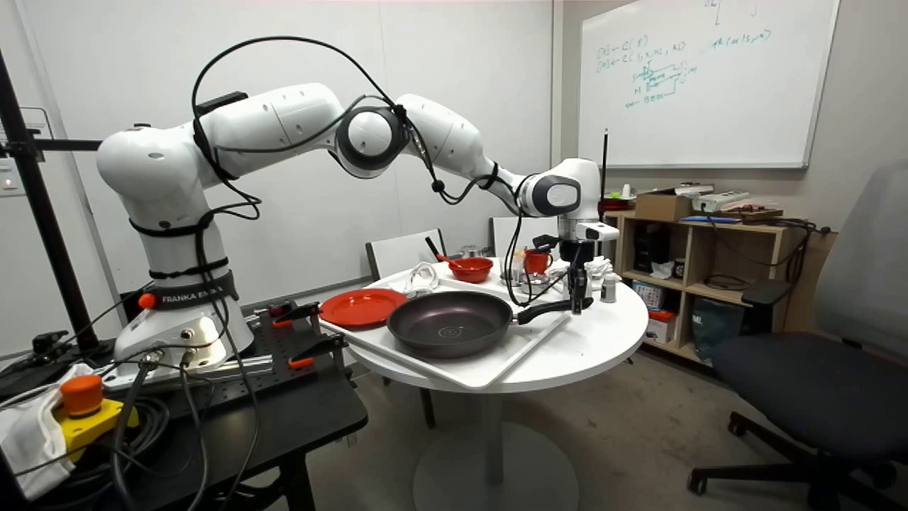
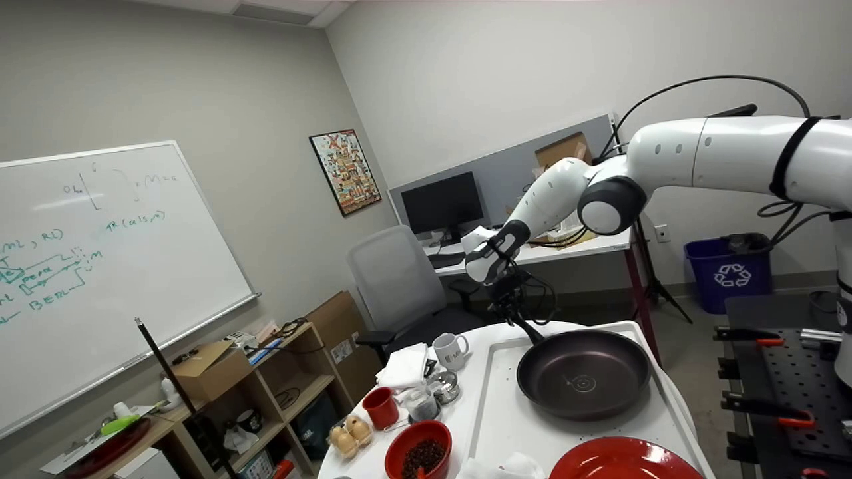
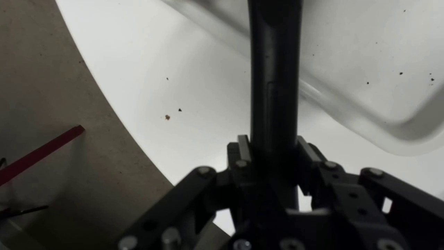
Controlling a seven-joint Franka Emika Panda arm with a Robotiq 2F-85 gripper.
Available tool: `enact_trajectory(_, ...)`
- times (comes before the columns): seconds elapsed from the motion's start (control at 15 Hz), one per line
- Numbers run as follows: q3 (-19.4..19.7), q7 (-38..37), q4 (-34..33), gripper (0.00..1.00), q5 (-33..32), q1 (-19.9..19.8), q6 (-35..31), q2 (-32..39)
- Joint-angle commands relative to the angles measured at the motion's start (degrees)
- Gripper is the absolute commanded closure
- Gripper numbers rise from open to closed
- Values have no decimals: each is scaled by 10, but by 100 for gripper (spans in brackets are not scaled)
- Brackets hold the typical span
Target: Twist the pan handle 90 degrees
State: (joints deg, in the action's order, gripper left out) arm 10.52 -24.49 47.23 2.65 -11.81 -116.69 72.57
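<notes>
On the tray (image 2: 499,406): pan (image 1: 454,323), handle (image 3: 275,86) jutting past the edge, over the counter (image 1: 603,339). Tool (image 3: 274,151) closed to handle width, clamped near the free end. I'd sweep it slowly, level, arcing about the pan's centre; no lift, no tug.

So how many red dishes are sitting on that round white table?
3: a flat round red plate beside the shallow round black frying pan, a deep round red bowl beside the white rectangular tray, and a cylindrical red mug near that bowl. Others may be hidden.
</notes>
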Motion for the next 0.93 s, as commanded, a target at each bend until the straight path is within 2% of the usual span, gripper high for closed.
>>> enact_trajectory(0.0,0,8,-30,92,-2,-5,14,13)
enact_trajectory(0.47,4,-4,-5,92,3,-14,-2,-3)
enact_trajectory(0.87,-8,-17,40,92,26,-46,-21,-33)
